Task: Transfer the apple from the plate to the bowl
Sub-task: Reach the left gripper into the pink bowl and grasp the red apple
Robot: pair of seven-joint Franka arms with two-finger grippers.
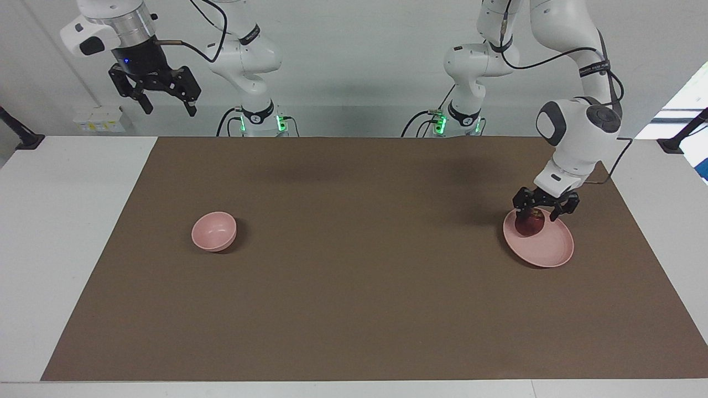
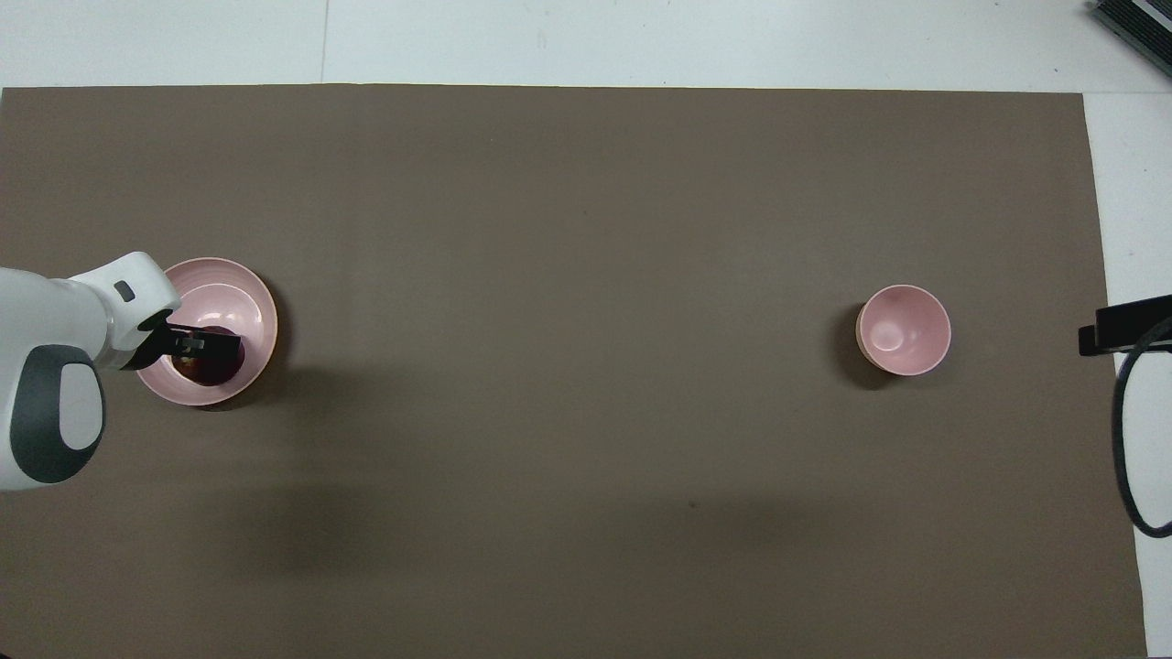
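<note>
The dark red apple (image 1: 525,226) (image 2: 212,371) sits on the pale pink plate (image 1: 550,250) (image 2: 245,307) toward the left arm's end of the table, on the part of the plate nearest the robots. My left gripper (image 1: 542,214) (image 2: 206,349) is open and low over the apple, a finger on either side of its top, and hides most of it from above. The small pink bowl (image 1: 214,231) (image 2: 904,329) stands empty toward the right arm's end. My right gripper (image 1: 168,108) waits open, high above that end.
A brown mat (image 1: 354,287) covers most of the white table (image 1: 66,221). Black clamp stands (image 1: 22,141) sit at the table's corners near the robots. A black cable (image 2: 1131,439) loops at the right arm's edge in the overhead view.
</note>
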